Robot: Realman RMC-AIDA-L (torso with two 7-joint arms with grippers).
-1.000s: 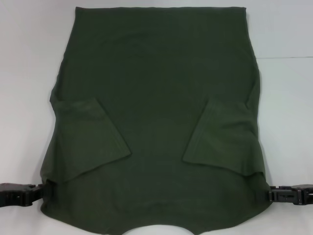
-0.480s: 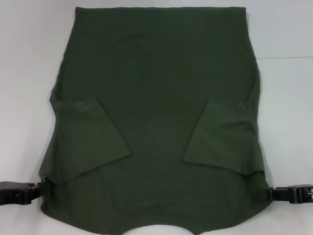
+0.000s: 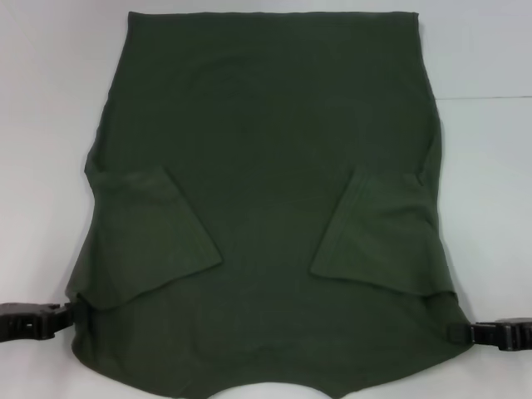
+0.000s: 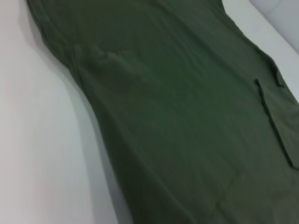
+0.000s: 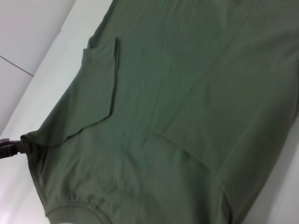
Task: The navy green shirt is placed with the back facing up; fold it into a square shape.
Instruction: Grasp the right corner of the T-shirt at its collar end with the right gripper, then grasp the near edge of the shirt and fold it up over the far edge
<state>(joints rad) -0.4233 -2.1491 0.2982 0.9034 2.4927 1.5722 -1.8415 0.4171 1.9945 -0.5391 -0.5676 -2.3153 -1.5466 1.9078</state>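
The navy green shirt (image 3: 266, 208) lies flat on a white table (image 3: 490, 183), back up, both short sleeves folded inward over the body and the collar edge nearest the robot. The head view alone shows the whole garment with both grippers at its near corners. The left gripper (image 3: 60, 314) sits at the shirt's left shoulder edge, its tips pinching the cloth. The right gripper (image 3: 460, 332) sits at the right shoulder edge, and its fingers pinch the cloth too. The left wrist view shows only the shirt (image 4: 187, 121) running along the bare table, with one folded sleeve's hem. The right wrist view shows the ribbed collar (image 5: 74, 205), a folded sleeve (image 5: 96, 98) and, farther off, the left gripper (image 5: 18, 147) at the cloth's edge
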